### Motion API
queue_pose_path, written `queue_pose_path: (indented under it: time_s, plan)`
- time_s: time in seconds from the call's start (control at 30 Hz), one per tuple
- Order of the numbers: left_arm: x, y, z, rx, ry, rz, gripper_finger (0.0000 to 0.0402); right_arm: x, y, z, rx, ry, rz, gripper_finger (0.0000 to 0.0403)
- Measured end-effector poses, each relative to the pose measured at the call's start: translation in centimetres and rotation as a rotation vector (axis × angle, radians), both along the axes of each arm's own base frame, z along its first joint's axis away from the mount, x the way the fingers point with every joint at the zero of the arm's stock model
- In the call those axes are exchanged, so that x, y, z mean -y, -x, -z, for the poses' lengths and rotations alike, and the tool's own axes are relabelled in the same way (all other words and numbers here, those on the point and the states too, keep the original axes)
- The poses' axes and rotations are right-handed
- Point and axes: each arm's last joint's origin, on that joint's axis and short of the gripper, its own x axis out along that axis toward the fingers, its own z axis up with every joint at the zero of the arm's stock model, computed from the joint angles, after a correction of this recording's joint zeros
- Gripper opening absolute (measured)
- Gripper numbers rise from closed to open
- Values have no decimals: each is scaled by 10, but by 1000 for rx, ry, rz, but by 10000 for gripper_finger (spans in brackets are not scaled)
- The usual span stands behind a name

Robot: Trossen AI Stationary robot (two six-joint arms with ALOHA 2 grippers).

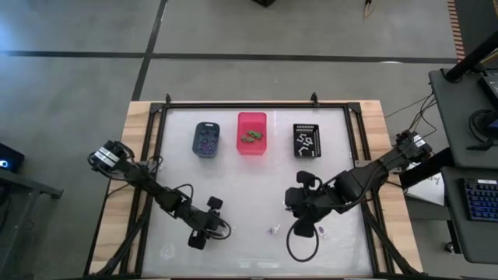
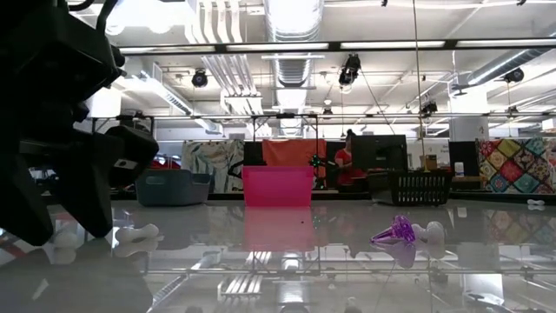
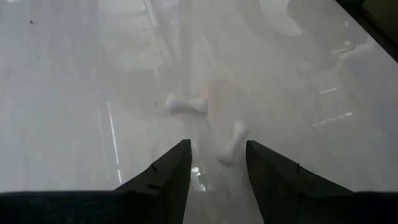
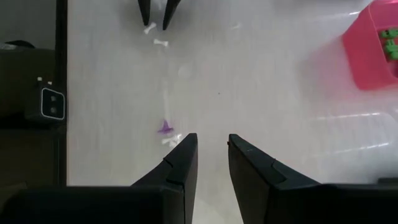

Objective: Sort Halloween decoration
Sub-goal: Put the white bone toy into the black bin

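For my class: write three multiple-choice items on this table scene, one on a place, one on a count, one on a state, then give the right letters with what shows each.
1. Which bin sits in the middle of the row of bins?
A. blue-grey B. pink C. black

2. How many bins stand on the table?
A. two B. three C. five

3. The left claw's two fingers are:
A. clamped on a bin B. apart, over white bones C. gripping a purple trinket

Answers:
1 B, the pink bin lies between the blue-grey bin and the black bin.
2 B, just those three show from above.
3 B, the left claw has a gap between its fingers, white bones beyond.
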Motion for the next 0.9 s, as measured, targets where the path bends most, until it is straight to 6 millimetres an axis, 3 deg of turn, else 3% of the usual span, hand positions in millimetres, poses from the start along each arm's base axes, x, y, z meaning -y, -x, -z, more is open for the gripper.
queue_pose_path:
  time_s: [0.2,0.47,0.6,0.77,0.9]
  plan:
    - [1,0,4,-4,-15,-1,117,0,0,0,9,14,10,72]
    - [1,0,6,-14,-20,-1,19,1,0,0,13,20,15,80]
    - [1,1,4,-16,-17,3,8,2,-1,1,29,54,36,84]
    - [-1,6,-9,-3,-13,41,3,3,-3,12,73,152,53,80]
    - [-6,10,-39,130,-35,13,1,-1,-12,33,185,231,9,75]
